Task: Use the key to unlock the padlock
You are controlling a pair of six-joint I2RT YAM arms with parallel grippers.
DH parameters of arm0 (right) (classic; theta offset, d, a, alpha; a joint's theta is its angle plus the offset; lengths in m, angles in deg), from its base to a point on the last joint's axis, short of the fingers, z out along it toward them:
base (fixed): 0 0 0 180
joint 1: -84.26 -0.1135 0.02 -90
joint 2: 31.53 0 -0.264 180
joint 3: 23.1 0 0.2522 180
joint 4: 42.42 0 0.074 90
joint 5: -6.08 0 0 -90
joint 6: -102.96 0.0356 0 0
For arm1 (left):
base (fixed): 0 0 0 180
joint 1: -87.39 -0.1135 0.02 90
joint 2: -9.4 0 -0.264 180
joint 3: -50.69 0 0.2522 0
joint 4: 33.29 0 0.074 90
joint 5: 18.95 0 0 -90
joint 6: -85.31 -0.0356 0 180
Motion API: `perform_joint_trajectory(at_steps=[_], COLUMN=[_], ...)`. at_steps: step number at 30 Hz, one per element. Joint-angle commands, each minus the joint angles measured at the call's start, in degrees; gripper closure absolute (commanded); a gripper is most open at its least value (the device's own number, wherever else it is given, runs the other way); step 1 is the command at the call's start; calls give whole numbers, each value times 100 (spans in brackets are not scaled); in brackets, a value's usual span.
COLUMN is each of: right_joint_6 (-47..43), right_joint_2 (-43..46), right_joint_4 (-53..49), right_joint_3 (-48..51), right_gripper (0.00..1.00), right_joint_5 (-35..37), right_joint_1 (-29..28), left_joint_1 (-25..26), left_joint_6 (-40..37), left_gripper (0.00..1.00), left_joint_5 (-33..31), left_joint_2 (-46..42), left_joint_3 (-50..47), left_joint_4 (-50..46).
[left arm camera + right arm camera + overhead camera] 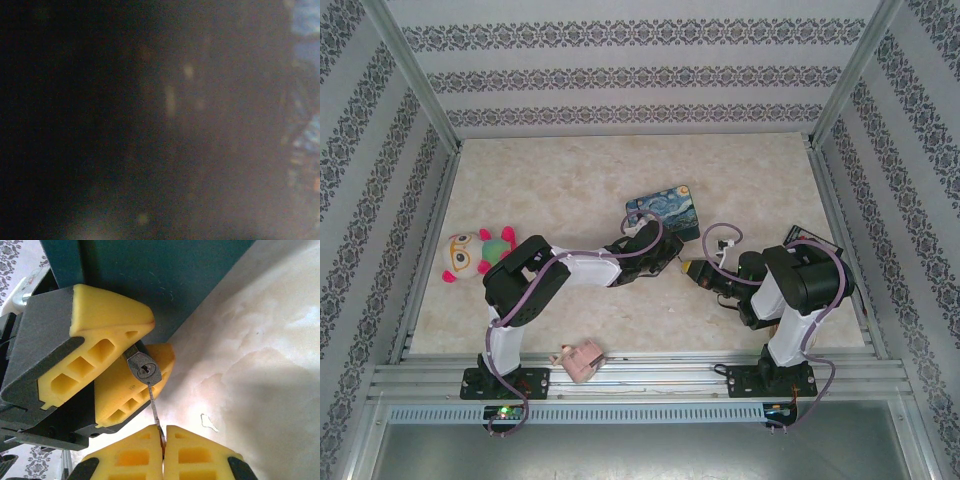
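Right tool [163,440] pinches the key [155,410], blade aimed left, tip just beside the keyhole [145,370]. Left tool [145,347] clamps the padlock [136,361].

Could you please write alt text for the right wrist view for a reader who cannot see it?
The right gripper, shut on a thin key, points it up at the keyhole face of the padlock, which the left gripper clamps between its yellow fingers. The key's tip reaches the padlock's lower edge, over a pale marbled table.

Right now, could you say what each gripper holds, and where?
The right gripper pinches the key by its near end; the left gripper clamps the padlock's body.
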Motion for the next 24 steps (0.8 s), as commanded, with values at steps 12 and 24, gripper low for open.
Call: perform_joint_trajectory(at_steps=[12, 24], right_joint_6=[-98, -194], right_joint_2=[102, 120], right_joint_4=[158, 159], right_joint_3=[-128, 105], right_gripper=[100, 100], right_joint_5=[-198, -190], right_joint_1=[133, 136], left_joint_1=[-59, -68], left_joint_6=[521, 516], left_gripper=[93, 93], left_joint_5=[514, 533], left_joint_2=[184, 184], left_joint_3=[-119, -138], left_joint_4=[-177, -104])
